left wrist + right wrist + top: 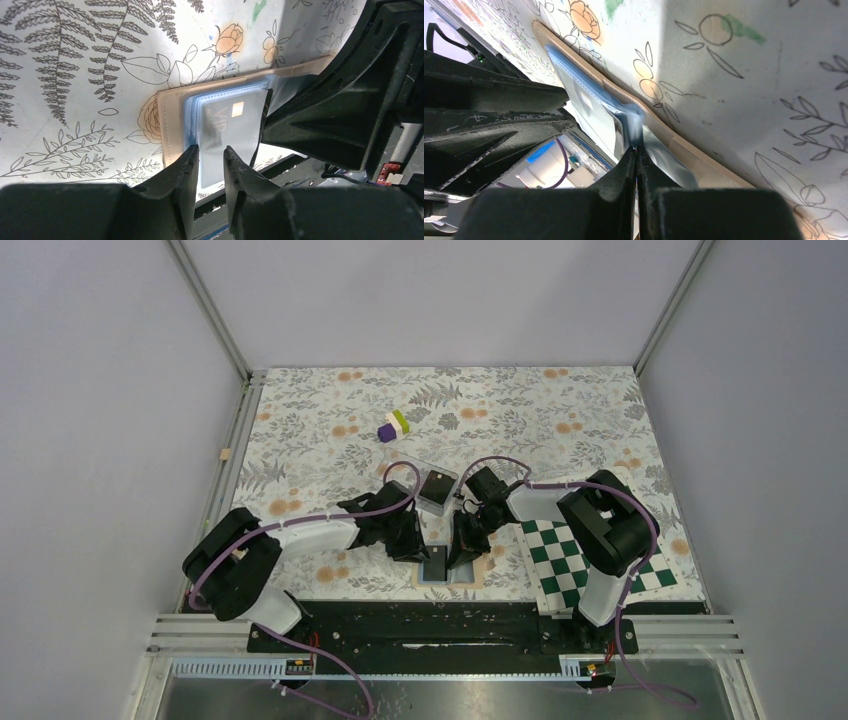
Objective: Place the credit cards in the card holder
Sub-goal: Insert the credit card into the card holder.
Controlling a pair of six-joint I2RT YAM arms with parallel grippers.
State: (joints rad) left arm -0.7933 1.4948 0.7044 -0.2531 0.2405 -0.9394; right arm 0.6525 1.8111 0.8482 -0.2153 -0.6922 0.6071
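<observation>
The card holder (470,573) lies open by the table's front edge, tan outside (172,120), light blue inside. A black credit card (235,120) with a gold chip sits partly inside its clear sleeve, seen dark from above (435,563). My left gripper (211,150) is open a little at the card's near end, and the card shows through the gap. My right gripper (638,150) is shut, pinching the light blue sleeve (589,100) of the holder and lifting it off the tan cover (684,145). From above the two grippers meet over the holder, left (415,545) and right (465,550).
A clear plastic case (437,488) with a dark card in it lies just behind the grippers. A green-white checkerboard (560,550) lies under the right arm. A purple-green-white block cluster (394,426) sits farther back. The black base rail runs right in front of the holder.
</observation>
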